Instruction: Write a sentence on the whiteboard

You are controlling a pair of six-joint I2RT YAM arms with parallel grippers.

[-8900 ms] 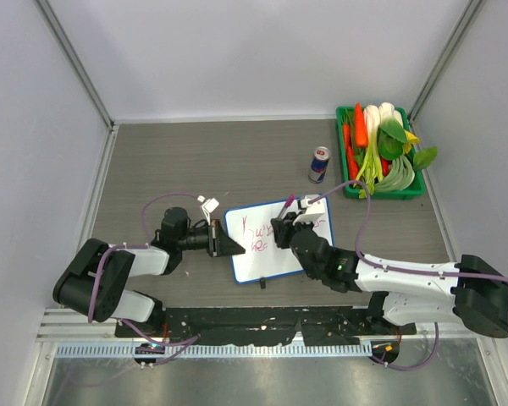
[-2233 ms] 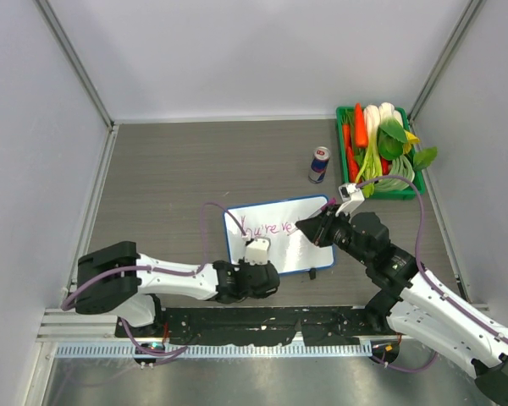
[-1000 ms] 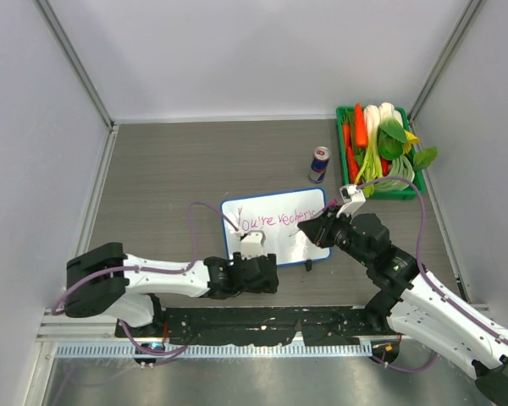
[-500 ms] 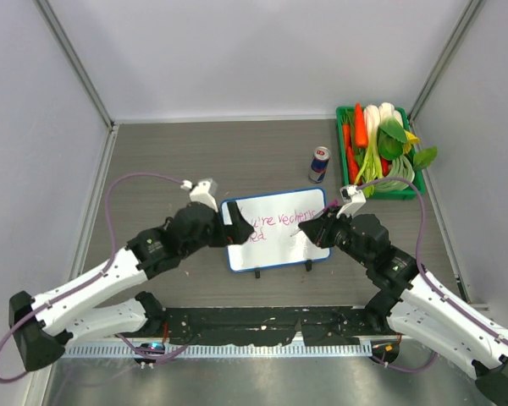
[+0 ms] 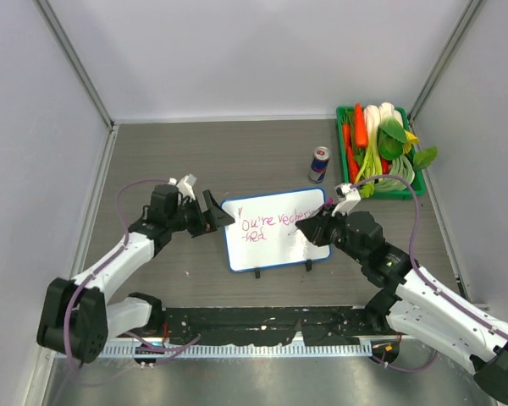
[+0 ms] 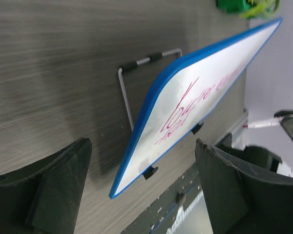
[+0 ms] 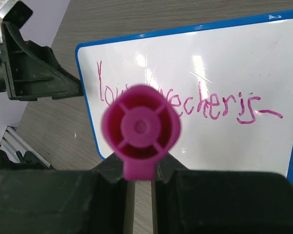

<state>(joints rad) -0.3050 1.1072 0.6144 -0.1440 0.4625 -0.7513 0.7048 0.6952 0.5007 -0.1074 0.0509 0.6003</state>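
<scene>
Whiteboard [image 5: 275, 252] lettering nearing completion, left arm newly repositioned.

Sentence [image 5: 271, 222] is now running almost to the right rim, with a short second line starting beneath it, where two seconds back the top line was hidden past "ve". Left claw [image 5: 214, 214] is now sitting off the board's far-left corner instead of under the near edge, its fingers standing apart and gripping nothing, so the board is apparently standing unsteadied. Right claw [image 5: 311, 228] is staying clamped on the pink marker [image 7: 140, 129], poised over the board's right part; tip contact cannot be judged. Board is standing tilted mid-tabletop [image 5: 195, 161], its long axis running left to right and rising slightly rightward, its clip edge facing the arm bases. Judgement: writing is probably drawing to a close.
</scene>
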